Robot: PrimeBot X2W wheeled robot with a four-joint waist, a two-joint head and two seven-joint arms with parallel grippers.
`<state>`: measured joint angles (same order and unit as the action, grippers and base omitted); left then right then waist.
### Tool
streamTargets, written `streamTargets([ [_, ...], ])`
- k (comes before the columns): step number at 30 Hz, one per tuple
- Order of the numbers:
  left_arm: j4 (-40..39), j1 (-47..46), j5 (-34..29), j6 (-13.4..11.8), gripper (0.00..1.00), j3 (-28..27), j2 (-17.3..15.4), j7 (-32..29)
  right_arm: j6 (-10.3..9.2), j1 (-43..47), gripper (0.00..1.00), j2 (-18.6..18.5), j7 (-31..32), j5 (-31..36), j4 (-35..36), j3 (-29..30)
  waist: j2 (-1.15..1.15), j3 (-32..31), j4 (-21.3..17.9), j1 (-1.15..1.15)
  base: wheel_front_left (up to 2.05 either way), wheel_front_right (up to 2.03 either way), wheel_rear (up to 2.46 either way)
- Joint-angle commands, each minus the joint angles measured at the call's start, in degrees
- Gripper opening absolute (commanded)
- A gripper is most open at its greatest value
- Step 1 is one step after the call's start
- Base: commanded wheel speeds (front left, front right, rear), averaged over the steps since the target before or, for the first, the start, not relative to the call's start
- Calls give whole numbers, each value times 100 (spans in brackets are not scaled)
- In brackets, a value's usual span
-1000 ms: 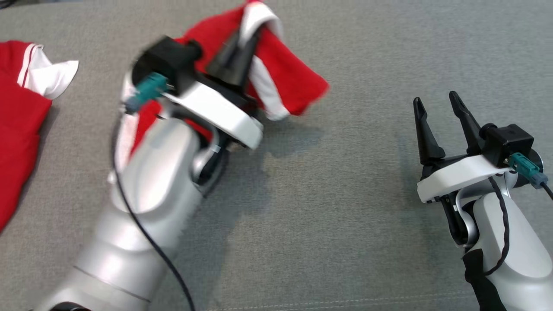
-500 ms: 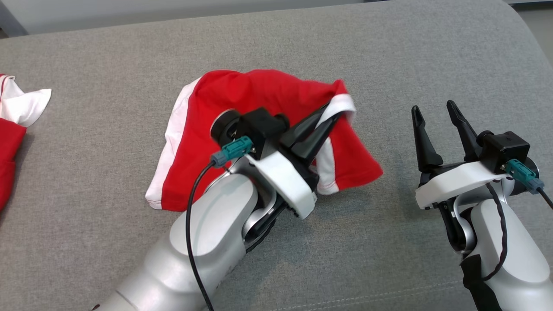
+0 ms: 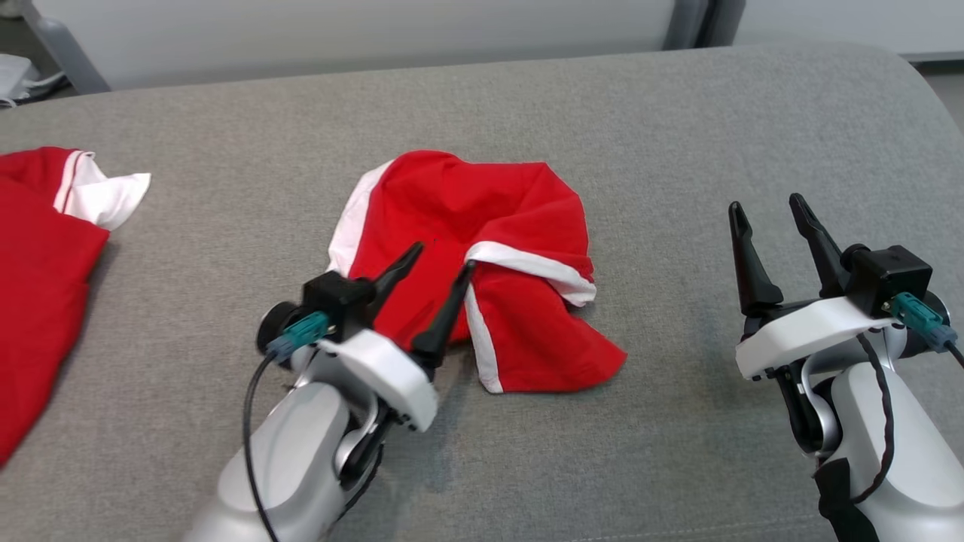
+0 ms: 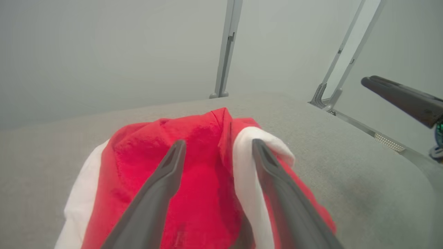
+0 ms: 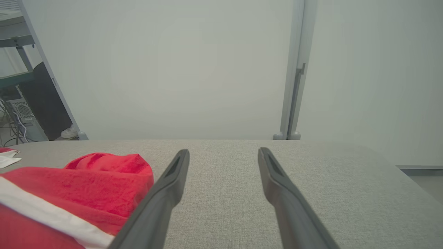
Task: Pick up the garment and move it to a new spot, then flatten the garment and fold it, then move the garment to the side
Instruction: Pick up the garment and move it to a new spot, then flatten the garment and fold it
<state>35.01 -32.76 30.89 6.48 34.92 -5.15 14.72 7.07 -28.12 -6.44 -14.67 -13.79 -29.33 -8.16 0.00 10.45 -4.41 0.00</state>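
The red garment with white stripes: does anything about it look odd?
The red garment with white stripes lies crumpled, not flat, on the grey fabric surface: a white-trimmed edge is folded over its middle, beside the open left tool.

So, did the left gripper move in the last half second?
Yes. The left gripper has opened, released the garment and drawn back leftward, nearer the spare garment.

Garment soft matt cloth; surface coarse grey woven fabric; left gripper matt, probably plastic
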Motion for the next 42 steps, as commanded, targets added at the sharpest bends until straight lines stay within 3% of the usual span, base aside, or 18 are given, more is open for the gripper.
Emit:
streamTargets([
  [1, -180, 10, -101, -55, 100, -329, -149, 28, 42, 45, 100, -31, -33, -49, 114, -105, 0, -113, 101, 0, 0, 0, 0],
  [10, -467, 971, -526, -232, 100, -1560, -292, 28, 42, 227, 100, -139, -33, -146, 103, -185, 0, -501, 333, 0, 0, 0, 0],
  [18, -815, 1838, -926, -188, 100, -2234, -101, 28, 42, 397, 100, -190, -33, -230, 151, -322, 0, -650, 415, 0, 0, 0, 0],
  [24, -860, 2119, -1091, -9, 100, -2184, 130, 28, 42, 333, 100, -356, -33, -243, -81, -1094, 0, -556, 540, 0, 0, 0, 0],
  [31, -903, 2008, -1105, 66, 100, -1941, 208, 28, 42, -212, 100, -506, -1, -127, -940, -1994, 0, -438, 839, 0, 0, 0, 0],
  [42, -1080, 1845, -928, 97, 100, -1427, 225, 28, 42, -610, 100, -479, 22, -161, -2155, -2140, 0, -271, 1328, 0, 0, 0, 0],
])
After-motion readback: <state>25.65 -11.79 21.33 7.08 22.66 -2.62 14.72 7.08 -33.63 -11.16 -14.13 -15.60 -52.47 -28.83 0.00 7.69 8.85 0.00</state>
